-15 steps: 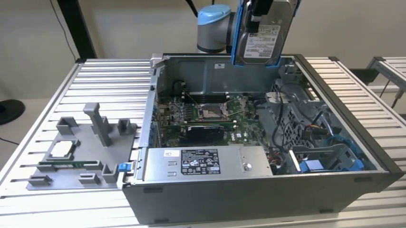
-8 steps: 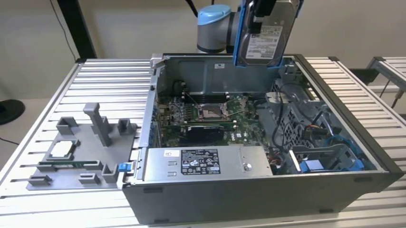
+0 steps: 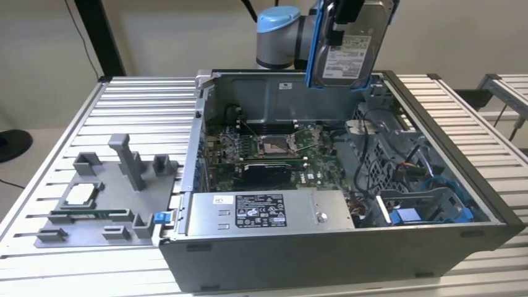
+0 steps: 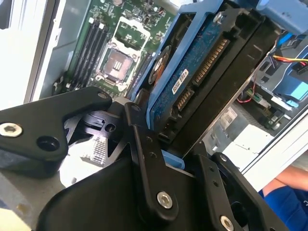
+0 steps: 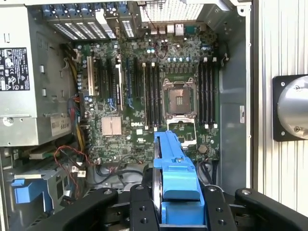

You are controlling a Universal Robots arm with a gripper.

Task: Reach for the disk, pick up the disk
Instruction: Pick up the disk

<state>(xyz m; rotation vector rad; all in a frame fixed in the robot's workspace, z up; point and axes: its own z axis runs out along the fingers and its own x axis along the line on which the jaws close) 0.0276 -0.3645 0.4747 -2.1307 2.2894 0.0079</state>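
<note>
Already the black two-fingered gripper (image 5: 175,211) is clamped on the flat silver metal disk with its blue plastic frame (image 3: 350,46), holding it upright in the air above the far side of the open grey metal computer case (image 3: 462,204), over the green motherboard (image 5: 144,106).

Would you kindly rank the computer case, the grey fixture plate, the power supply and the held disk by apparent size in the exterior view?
1. Computer case.
2. Grey fixture plate and power supply: look alike, so unranked.
3. Disk, held in the end effector above the case. It sits farther back, so this place is unsure.
</note>
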